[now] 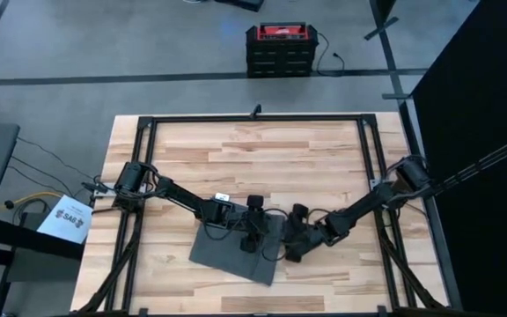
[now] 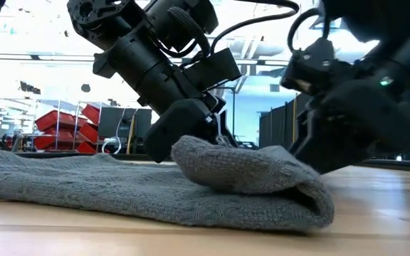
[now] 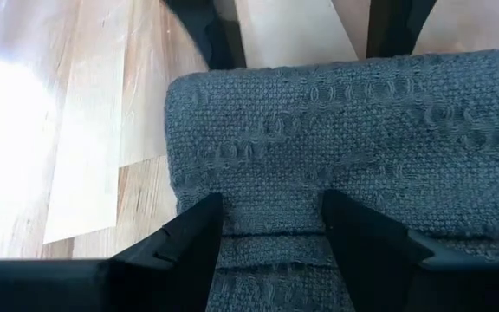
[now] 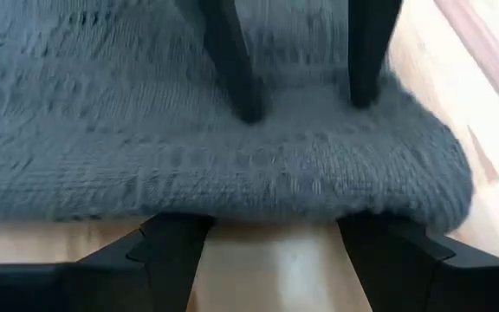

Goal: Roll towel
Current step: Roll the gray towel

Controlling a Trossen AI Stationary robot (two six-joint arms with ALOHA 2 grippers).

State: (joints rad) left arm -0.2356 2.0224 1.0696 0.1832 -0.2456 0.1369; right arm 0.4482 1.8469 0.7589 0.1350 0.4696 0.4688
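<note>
The dark grey towel (image 1: pixel 227 255) lies flat on the wooden table near its front edge. Its right end is folded over into a thick rounded fold (image 2: pixel 262 178). My left gripper (image 1: pixel 252 231) stands open over this fold, its two fingers (image 4: pixel 232 78) coming down onto the cloth. My right gripper (image 1: pixel 296 245) is open and low at the table, just right of the fold. Its fingers (image 4: pixel 176 247) sit against the fold's rounded outer edge (image 4: pixel 319 204). My left gripper sets its two spread fingertips (image 3: pixel 202 234) down on the top layer of the fold (image 3: pixel 271 208), slanting down from the table's left; cloth fills the gap between them. My right gripper's open fingertips (image 4: pixel 375 243) meet the fold's rounded outer edge from the right, low over the wood; whether they reach under it is hidden.
Black frame rails (image 1: pixel 148 167) run along the table's left, right and far sides. Bare wood (image 1: pixel 262 158) stretches beyond the towel toward the far edge. A red and black case (image 1: pixel 277 48) stands on the floor behind the table, and a paper sheet (image 1: pixel 64 218) lies off its left side.
</note>
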